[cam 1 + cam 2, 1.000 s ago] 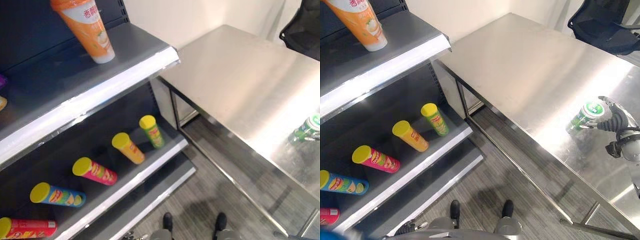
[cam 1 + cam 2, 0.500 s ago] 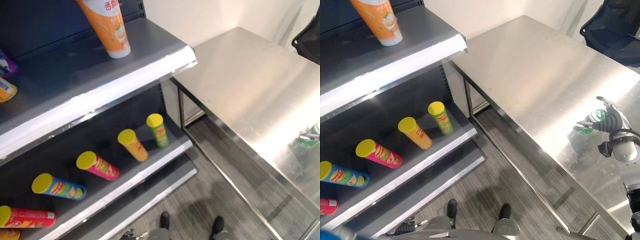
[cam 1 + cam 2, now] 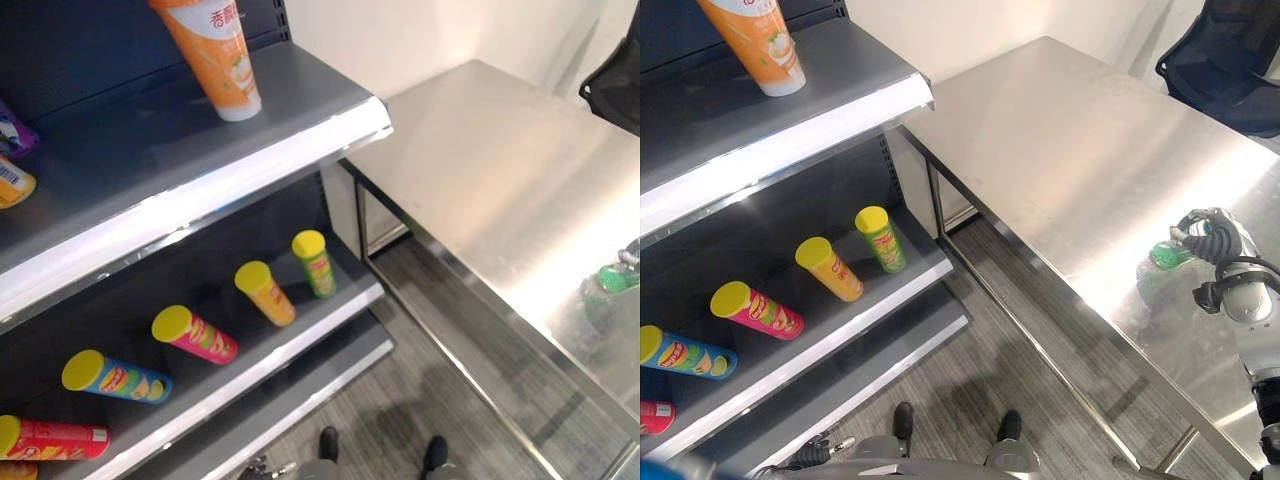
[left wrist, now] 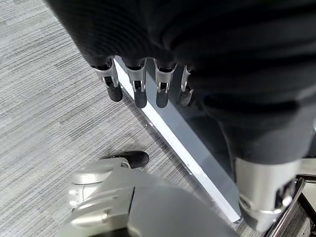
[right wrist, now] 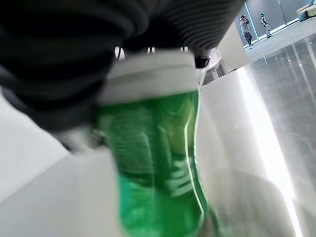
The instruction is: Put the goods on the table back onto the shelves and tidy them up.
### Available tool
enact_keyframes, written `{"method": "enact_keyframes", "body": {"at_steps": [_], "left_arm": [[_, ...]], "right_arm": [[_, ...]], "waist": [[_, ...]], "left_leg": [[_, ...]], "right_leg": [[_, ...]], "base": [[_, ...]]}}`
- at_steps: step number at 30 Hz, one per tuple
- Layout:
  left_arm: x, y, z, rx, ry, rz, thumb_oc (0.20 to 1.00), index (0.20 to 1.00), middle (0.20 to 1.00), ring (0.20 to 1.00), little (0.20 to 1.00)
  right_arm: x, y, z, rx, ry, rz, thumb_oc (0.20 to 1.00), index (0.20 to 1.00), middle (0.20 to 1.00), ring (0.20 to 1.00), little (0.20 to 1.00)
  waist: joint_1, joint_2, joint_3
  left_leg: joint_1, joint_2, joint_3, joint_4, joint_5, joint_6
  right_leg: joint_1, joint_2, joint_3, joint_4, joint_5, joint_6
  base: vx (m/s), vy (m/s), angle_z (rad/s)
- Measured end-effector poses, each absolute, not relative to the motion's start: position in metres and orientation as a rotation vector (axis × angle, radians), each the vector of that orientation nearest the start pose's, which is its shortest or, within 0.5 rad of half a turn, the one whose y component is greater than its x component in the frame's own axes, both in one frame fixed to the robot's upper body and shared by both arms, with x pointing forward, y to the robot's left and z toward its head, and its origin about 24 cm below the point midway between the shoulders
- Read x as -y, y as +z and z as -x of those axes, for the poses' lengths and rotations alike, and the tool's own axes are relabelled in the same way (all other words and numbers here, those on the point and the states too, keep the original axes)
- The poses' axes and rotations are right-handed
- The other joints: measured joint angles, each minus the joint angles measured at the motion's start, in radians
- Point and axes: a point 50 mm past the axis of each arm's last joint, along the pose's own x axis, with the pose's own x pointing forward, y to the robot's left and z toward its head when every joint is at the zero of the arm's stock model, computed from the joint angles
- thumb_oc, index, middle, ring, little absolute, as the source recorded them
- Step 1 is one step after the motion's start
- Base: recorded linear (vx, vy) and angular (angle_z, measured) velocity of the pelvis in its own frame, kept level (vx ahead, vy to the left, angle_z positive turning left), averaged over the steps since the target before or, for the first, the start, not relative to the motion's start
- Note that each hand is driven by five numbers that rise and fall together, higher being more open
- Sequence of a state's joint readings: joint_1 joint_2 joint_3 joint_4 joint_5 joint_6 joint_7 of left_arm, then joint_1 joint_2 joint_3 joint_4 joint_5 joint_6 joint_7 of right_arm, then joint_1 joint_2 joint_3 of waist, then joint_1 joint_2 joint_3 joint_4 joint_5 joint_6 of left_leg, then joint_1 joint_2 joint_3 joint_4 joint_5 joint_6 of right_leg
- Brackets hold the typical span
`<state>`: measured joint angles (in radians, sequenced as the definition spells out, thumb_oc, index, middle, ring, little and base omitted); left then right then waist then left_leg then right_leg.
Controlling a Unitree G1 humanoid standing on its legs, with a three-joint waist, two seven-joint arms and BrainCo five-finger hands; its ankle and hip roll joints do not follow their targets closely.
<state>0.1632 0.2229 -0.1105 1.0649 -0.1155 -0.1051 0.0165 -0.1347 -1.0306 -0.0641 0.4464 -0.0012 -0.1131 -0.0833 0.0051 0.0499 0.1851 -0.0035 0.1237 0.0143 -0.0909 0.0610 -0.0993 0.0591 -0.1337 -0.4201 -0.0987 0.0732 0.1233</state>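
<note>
The right robot hand (image 3: 1212, 238) is clenched round a green can (image 3: 1167, 256) near the desk's (image 3: 1070, 150) front edge, the left robot hand (image 4: 143, 84) hangs relaxed, and the seemingly top-only grip could let the can slip.

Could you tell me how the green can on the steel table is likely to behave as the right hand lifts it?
The green can looks rigid and cylindrical, so it should keep its shape in the right hand, whose fingers curl round it. Its glossy wall may be slippery, so a firm hold seems wise. If set down on its side on the smooth steel table, it would probably roll.
</note>
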Motion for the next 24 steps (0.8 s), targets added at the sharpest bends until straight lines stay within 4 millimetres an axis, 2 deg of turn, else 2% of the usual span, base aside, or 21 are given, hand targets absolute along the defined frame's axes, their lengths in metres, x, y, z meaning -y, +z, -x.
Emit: {"method": "enact_keyframes", "body": {"at_steps": [4,7,9,14,22,24], "left_arm": [[-0.227,-0.159,-0.067,-1.118,0.117,-0.153,1.000,1.000,1.000,1.000,1.000],[-0.227,-0.159,-0.066,-1.117,0.124,-0.151,1.000,1.000,1.000,1.000,1.000],[-0.228,-0.159,-0.067,-1.114,0.127,-0.151,1.000,1.000,1.000,1.000,1.000],[-0.231,-0.158,-0.066,-1.113,0.159,-0.137,1.000,1.000,1.000,1.000,1.000],[-0.230,-0.158,-0.059,-1.116,0.162,-0.129,1.000,1.000,1.000,1.000,1.000],[-0.229,-0.159,-0.054,-1.125,0.176,-0.112,1.000,1.000,1.000,1.000,1.000]], "right_arm": [[0.384,0.147,-0.255,-0.065,-0.326,1.005,0.200,0.200,0.200,0.200,0.200],[0.373,0.160,-0.254,0.019,-0.308,1.008,0.200,0.200,0.200,0.200,0.200],[0.367,0.173,-0.253,0.095,-0.321,1.005,0.200,0.200,0.200,0.200,0.200],[0.331,0.218,-0.251,0.386,-0.269,1.010,0.200,0.200,0.200,0.200,0.200],[0.302,0.238,-0.249,0.541,-0.175,1.007,0.200,0.200,0.200,0.200,0.200],[0.297,0.240,-0.252,0.561,-0.150,0.994,0.200,0.200,0.200,0.200,0.200]], "waist": [[-0.006,0.001,-0.008],[-0.007,0.004,-0.010],[-0.012,0.004,-0.012],[-0.023,0.006,-0.022],[0.003,0.008,-0.039],[0.025,0.014,-0.041]], "left_leg": [[0.005,0.002,0.002,0.000,0.000,0.000],[0.005,0.003,0.003,-0.002,0.000,0.000],[0.006,0.004,0.003,-0.005,0.000,0.000],[0.018,0.003,0.003,-0.004,0.000,0.000],[0.026,0.016,-0.006,-0.006,-0.002,-0.001],[0.020,0.018,-0.024,-0.002,0.007,-0.007]], "right_leg": [[0.004,0.002,0.003,0.000,-0.002,0.002],[0.004,0.003,0.004,0.000,-0.002,0.003],[0.004,0.004,0.005,0.000,-0.003,0.004],[0.016,0.007,0.005,0.000,-0.001,-0.001],[0.033,0.022,-0.002,-0.001,-0.012,0.000],[0.035,0.030,-0.011,0.000,-0.013,-0.002]], "base": [[0.00,-0.001,-0.01],[0.00,0.000,0.00],[0.00,-0.016,-0.01],[0.00,-0.047,0.00],[-0.03,-0.083,0.03],[-0.15,-0.072,0.18]]}}
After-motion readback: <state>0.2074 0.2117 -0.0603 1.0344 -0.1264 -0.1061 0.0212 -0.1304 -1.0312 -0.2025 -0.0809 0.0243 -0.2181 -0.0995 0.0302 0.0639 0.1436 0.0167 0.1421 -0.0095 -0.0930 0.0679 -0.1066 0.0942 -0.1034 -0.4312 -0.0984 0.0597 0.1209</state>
